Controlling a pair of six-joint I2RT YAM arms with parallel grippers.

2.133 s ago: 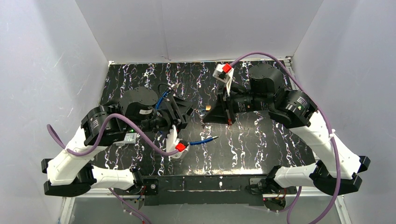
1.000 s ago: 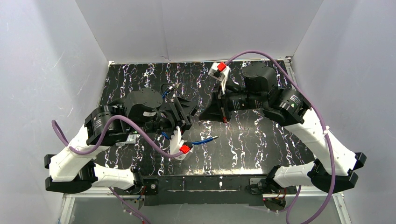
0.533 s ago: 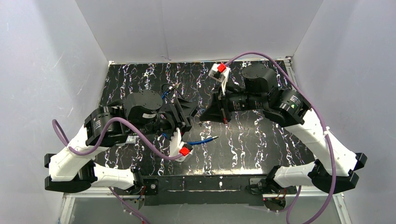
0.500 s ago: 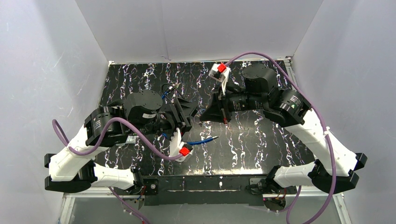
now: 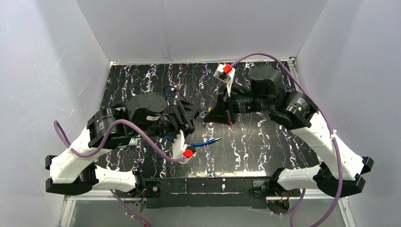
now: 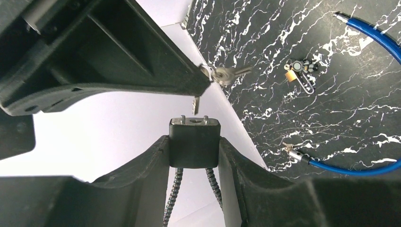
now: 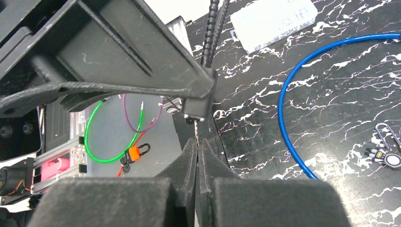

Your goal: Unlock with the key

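Note:
My left gripper (image 6: pixel 194 138) is shut on a black padlock (image 6: pixel 194 150) with a braided cable shackle, its keyhole face pointing away from the wrist. My right gripper (image 7: pixel 197 142) is shut on a small silver key (image 7: pixel 196 131), with more keys (image 6: pixel 228 74) dangling from its ring. In the left wrist view the key (image 6: pixel 195 105) points at the keyhole, its tip just short of the face. From above, the left gripper (image 5: pixel 192 115) and right gripper (image 5: pixel 206 118) meet tip to tip over the table's middle, and the lock and key are too small to make out.
A blue cable (image 5: pixel 204 143) lies on the black marbled table (image 5: pixel 265 151) just in front of the grippers. A small keychain (image 6: pixel 299 71) rests on the table. A white box (image 7: pixel 274 18) lies further off. An orange padlock (image 7: pixel 135 152) sits off the table's edge.
The right gripper has drawn back slightly to the right since half a second ago. The left arm has barely moved. Both grips are unchanged.

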